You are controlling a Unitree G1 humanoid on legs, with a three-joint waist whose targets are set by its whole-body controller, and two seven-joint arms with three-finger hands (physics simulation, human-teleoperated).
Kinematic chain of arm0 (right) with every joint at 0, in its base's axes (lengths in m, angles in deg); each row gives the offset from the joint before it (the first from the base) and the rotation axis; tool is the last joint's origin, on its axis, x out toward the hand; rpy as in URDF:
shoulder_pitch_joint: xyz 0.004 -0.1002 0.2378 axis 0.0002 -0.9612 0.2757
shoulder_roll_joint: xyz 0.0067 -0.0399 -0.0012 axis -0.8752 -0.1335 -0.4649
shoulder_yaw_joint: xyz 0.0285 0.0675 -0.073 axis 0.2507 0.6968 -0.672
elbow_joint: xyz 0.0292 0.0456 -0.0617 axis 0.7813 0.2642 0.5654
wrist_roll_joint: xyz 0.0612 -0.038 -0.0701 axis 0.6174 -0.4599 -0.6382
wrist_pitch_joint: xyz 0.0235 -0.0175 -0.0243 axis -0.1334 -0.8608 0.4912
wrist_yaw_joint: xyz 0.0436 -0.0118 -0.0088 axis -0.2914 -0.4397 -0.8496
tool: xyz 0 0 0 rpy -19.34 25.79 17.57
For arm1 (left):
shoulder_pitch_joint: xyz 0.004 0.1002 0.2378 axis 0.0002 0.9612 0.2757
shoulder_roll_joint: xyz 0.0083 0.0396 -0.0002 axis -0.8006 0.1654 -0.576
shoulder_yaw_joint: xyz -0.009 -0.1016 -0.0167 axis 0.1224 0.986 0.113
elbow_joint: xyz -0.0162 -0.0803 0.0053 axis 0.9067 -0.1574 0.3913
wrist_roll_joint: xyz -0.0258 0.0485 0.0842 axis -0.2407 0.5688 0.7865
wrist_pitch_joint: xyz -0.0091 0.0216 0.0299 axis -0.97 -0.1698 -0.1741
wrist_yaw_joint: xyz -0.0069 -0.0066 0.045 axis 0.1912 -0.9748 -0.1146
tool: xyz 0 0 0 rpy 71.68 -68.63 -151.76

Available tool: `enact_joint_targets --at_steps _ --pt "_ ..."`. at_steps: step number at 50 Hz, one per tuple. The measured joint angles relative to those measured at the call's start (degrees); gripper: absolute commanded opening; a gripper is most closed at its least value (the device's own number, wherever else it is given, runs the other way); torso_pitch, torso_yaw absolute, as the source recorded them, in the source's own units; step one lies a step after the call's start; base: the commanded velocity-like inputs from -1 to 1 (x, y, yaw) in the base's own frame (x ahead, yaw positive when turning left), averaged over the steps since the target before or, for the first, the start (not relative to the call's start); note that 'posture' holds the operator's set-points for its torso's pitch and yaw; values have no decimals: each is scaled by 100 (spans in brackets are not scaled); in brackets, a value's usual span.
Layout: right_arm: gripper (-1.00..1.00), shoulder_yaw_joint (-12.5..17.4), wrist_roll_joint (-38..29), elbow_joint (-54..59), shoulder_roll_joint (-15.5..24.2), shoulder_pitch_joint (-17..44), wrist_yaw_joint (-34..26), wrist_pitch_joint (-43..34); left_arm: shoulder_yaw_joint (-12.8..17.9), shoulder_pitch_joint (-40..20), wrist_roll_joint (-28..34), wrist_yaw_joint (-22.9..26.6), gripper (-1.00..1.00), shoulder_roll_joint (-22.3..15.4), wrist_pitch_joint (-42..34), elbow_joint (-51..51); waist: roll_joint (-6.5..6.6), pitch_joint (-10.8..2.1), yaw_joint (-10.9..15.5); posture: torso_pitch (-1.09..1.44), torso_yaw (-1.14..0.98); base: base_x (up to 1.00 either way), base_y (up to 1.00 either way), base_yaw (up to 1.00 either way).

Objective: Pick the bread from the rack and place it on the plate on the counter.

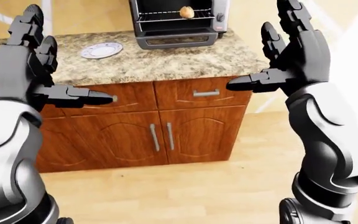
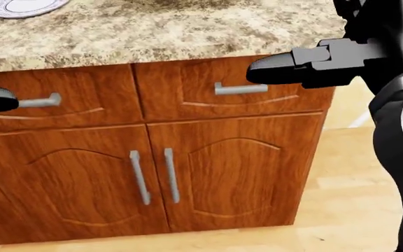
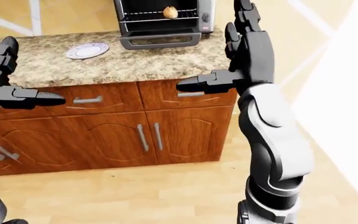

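Worktop with speckled stone surface is seen in full only in the eye views; the head view is cropped to its near edge plus the wooden cabinet beneath, with drawers and two doors with metal handles. Wood floor is seen below the cabinet in the eye views.

Toaster oven is shown only in the eye views, at the top, standing on the worktop with its door dropped open. Rack is visible inside, and the bread is seen resting on it, right of centre. Neither is seen in the head view.

Plate is seen whole in the eye views, on the worktop left of the oven, well apart from it. In the head view only a slice of it is caught at the top left corner.

Left hand and right hand are raised either side, both spread wide with thumbs pointed inward, nothing held. In the head view only the left thumb tip and part of the right hand and arm are seen. Both hands are well apart from the bread and plate. In the right-eye view the right arm is just right of the cabinet's right end.
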Motion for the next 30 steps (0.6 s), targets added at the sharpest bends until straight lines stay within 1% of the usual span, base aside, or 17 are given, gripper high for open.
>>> enact_joint_targets --at_steps 3,7,11,13,14,15,16,17,18,20,23,24,26,27,28,29,30 --pt "100 23 22 38 94 12 -7 -39 -32 -70 -73 -27 100 -34 -45 -21 -172 -33 30 0 0 32 21 0" --pt "100 130 2 -99 146 51 -9 49 -36 -62 -133 -72 100 -53 2 -84 -395 -15 72 0 0 37 22 0" --pt "100 92 -12 -95 138 -30 -52 201 -103 -7 -79 -116 100 -9 129 25 -567 -47 136 0 0 37 22 0" --pt "100 87 -19 -51 124 -54 -63 205 -114 -31 -76 -106 100 -16 112 15 -700 -47 146 0 0 38 21 0" --pt "100 95 -32 -34 140 -79 -65 212 -127 -44 -78 -101 100 8 110 -9 -677 -27 107 0 0 37 23 0" --pt "100 117 -51 -15 130 -133 -62 215 -164 -12 -84 -93 100 45 114 -28 -582 32 44 0 0 38 22 0" --pt "100 143 -71 12 114 -193 -54 197 -219 14 -96 -77 100 68 107 -21 -590 81 17 0 0 37 22 0" --pt "100 171 -90 37 121 -236 -44 161 -274 11 -118 -53 100 78 86 -1 -639 82 -6 0 0 38 21 0" --pt "100 190 -102 63 131 -226 -36 114 -301 -1 -135 -31 100 65 65 15 -662 50 -27 0 0 38 22 0" --pt "100 224 -90 49 164 -110 -21 43 -285 -61 -139 -7 100 21 42 34 -628 -17 -37 0 0 37 21 0" --pt "100 275 -22 -106 210 73 10 79 -184 -160 -105 -12 100 -53 41 -60 -443 -33 -90 0 0 36 14 0" --pt "100 299 11 -152 220 114 28 99 -154 -188 -100 -11 100 -85 45 -116 -348 -41 -122 0 0 32 3 0" --pt "100 285 66 -171 243 177 59 146 -71 -201 -93 -13 100 -136 59 -196 -59 -75 -80 0 0 32 4 0" --pt "100 229 89 -154 203 134 65 151 -29 -152 -86 -19 100 -135 54 -168 -71 -42 -52 0 0 32 8 0" --pt "100 151 122 -116 192 97 58 113 -1 -91 -74 -28 100 -132 8 -115 -55 32 -8 0 0 31 8 0" --pt "100 92 159 -80 195 87 46 56 14 -59 -62 -36 100 -142 -54 -72 -42 59 28 0 0 31 9 0" --pt "100 70 189 -57 208 91 38 2 9 -66 -53 -44 100 -148 -101 -34 -63 48 54 0 0 31 9 0"
